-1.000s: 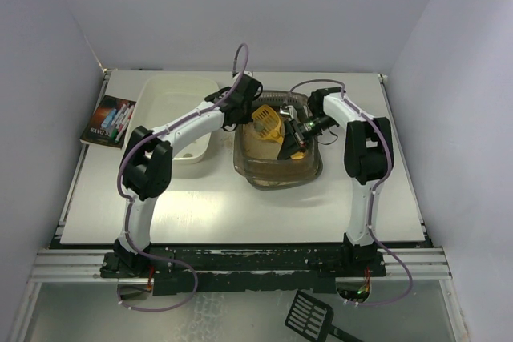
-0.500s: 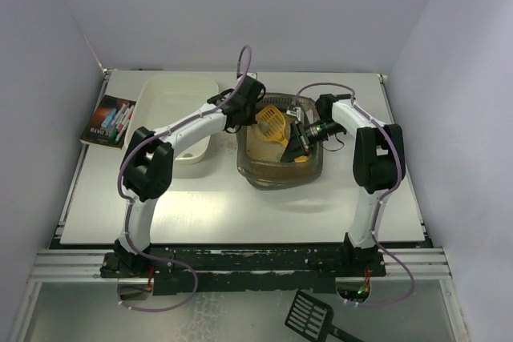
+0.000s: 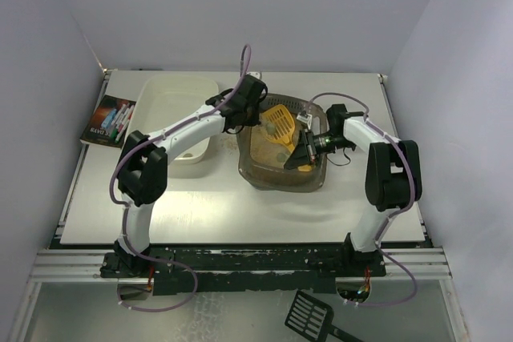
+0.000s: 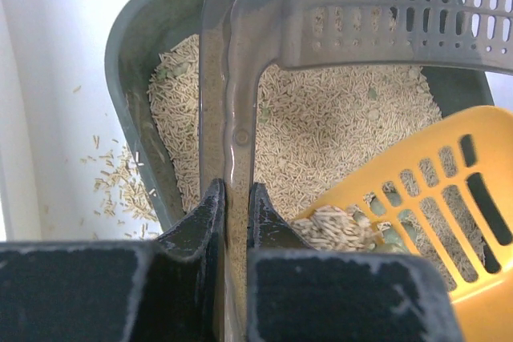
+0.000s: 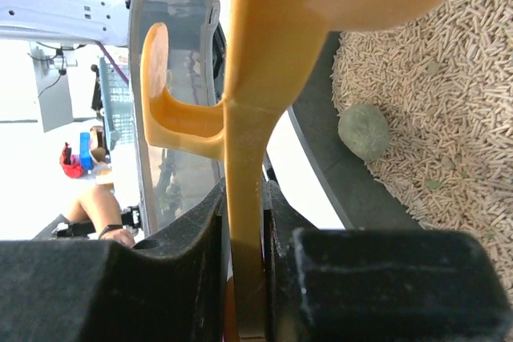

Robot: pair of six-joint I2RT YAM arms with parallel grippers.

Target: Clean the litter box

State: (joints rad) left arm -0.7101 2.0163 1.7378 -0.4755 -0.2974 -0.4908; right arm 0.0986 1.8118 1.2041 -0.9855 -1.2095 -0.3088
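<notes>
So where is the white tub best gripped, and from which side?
Probably the thin rim of the white tub, from above, one finger inside, one outside: it is too wide to span and its walls stand upright. The side toward the book is free.

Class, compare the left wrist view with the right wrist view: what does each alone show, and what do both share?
Only the left wrist view: the left pincer shut on the litter box rim, spilt pellets outside it, and the scoop carrying a small heap. Only the right wrist view: the right pincer shut on the scoop's handle, its hook, and a round grey-green lump by the wall. Both: the yellow scoop, the box and its litter.
</notes>
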